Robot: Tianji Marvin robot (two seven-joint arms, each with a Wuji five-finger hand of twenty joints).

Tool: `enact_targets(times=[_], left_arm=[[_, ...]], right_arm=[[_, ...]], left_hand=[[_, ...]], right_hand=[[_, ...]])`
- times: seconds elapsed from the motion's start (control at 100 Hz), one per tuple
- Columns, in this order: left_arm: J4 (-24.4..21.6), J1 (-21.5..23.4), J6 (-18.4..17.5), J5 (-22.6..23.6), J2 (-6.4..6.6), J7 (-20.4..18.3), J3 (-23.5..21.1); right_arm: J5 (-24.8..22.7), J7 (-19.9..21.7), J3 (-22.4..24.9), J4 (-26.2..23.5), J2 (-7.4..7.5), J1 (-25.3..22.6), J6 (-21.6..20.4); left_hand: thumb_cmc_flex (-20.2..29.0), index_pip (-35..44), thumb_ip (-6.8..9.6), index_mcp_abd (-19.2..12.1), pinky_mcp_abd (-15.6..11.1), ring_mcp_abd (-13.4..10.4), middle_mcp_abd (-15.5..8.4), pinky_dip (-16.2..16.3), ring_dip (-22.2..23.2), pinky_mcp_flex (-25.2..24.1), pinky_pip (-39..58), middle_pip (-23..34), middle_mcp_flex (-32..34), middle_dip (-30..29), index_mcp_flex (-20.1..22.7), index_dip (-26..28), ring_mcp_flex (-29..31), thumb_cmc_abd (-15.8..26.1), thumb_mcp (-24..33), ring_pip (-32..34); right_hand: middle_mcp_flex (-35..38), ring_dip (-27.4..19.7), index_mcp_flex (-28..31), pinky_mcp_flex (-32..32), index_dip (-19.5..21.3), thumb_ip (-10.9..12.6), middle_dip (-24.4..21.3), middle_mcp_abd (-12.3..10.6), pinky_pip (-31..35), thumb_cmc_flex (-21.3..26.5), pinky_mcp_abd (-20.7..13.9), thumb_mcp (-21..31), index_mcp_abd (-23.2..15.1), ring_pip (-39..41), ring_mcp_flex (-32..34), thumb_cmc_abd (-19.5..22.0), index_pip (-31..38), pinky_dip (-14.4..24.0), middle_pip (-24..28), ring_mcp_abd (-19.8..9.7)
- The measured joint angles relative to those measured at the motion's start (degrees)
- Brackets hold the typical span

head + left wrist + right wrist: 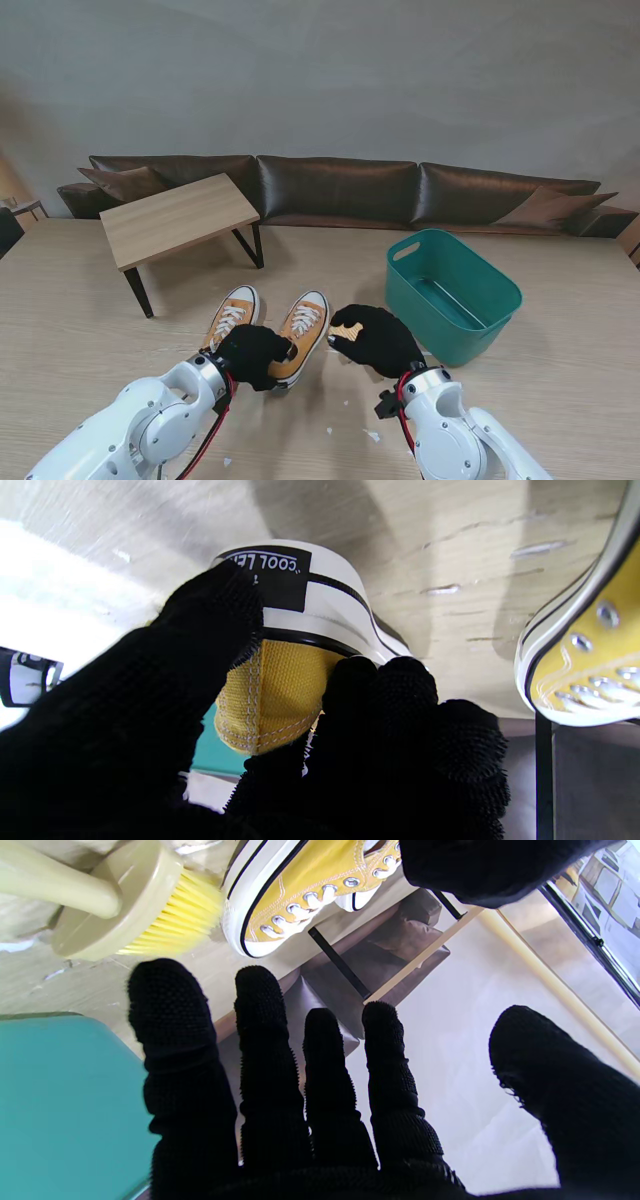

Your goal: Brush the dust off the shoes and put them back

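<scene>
Two yellow canvas sneakers with white laces and toe caps stand side by side on the table. My left hand (256, 354), in a black glove, is shut on the heel of the right-hand sneaker (306, 328). The left wrist view shows the thumb and fingers (395, 705) pinching that yellow heel (272, 690). The other sneaker (232, 313) stands free. A cream brush (346, 328) with yellow bristles (170, 910) lies on the table beside the held sneaker's toe (300, 885). My right hand (378, 340) hovers over it, fingers (270, 1055) spread, holding nothing.
A teal plastic basin (455, 290) stands at the right, close to my right hand. A small wooden side table (175, 218) and a brown sofa (400, 190) are farther from me. Small white scraps (372, 435) lie on the table between my arms.
</scene>
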Motion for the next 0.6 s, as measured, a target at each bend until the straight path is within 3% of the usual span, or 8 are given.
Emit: enact_targets(times=[0.11,0.22,0.31,0.45,0.6], left_arm=[[-2.4,0.7,-1.1,-3.4,-0.06,-4.0,-2.4],[-5.3,0.8,-2.0,-7.4,0.06,-10.6,-4.6],[-7.4,0.7,-2.2,-9.7,0.33,-13.7,-5.7],[-10.0,0.3,-2.2,-14.7,0.73,-18.1,-7.2],[-12.4,-0.4,-1.8,-17.5,1.21,-21.1,-8.1]], right_arm=[[-1.6,-2.3,-0.8,1.5,-0.22,0.8,-1.0],[-2.8,-3.6,-1.4,3.0,-0.43,1.6,-2.2],[-4.3,-3.2,-1.7,3.8,-0.37,2.2,-3.6],[-7.0,-4.3,-3.3,5.8,-0.19,3.6,-4.8],[-7.2,-5.3,-4.6,7.4,-0.17,4.6,-6.3]], left_hand=[[0.0,-0.1,0.0,0.1,0.1,0.1,0.0,0.1,0.1,0.1,0.2,0.2,0.1,0.7,-0.5,0.0,0.1,0.0,0.0,0.1],[0.0,-0.5,0.0,0.1,0.4,0.2,0.0,0.7,0.7,0.1,0.2,0.3,0.4,1.4,-0.5,0.1,0.2,0.0,0.0,0.3],[0.0,-1.6,0.0,0.6,0.4,0.2,0.0,0.8,0.8,0.1,0.2,0.3,0.4,2.0,-0.5,0.7,0.2,0.0,0.0,0.3],[0.3,-2.1,0.0,0.8,0.4,0.3,0.0,1.6,1.4,0.1,0.2,0.5,0.4,2.8,-0.5,1.4,0.3,0.0,0.0,0.4],[0.3,-2.5,0.0,0.9,0.5,0.3,0.0,2.1,1.5,0.1,0.2,0.5,0.4,2.9,-0.5,1.8,0.3,0.0,0.0,0.5]], right_hand=[[-6.4,-1.4,-5.9,-5.0,-0.1,0.0,-0.1,0.0,-2.1,0.3,0.0,0.0,-1.3,-1.9,-5.7,-1.2,0.0,0.0,1.1,-0.4],[-14.7,-3.9,-14.1,-5.0,-1.3,0.0,-1.0,-0.7,-7.7,1.0,-2.1,-0.1,-3.2,-5.2,-12.8,-6.2,-2.1,-0.6,1.3,-1.1],[-20.3,-5.8,-20.1,-6.8,-2.4,0.0,-2.0,-1.9,-12.5,1.6,-3.6,-1.3,-3.9,-8.7,-17.2,-9.8,-3.6,-1.9,1.6,-1.8],[-26.5,-8.6,-27.0,-10.1,-2.9,-2.1,-3.0,-2.5,-18.9,1.5,-5.1,-0.8,-3.9,-11.9,-21.9,-14.2,-4.8,-3.4,2.0,-2.9],[-27.0,-10.6,-27.9,-11.3,-3.7,-3.9,-6.6,-2.6,-25.3,-1.0,-5.8,1.3,-2.5,-14.1,-24.8,-17.6,-11.4,-4.9,-2.6,-3.1]])
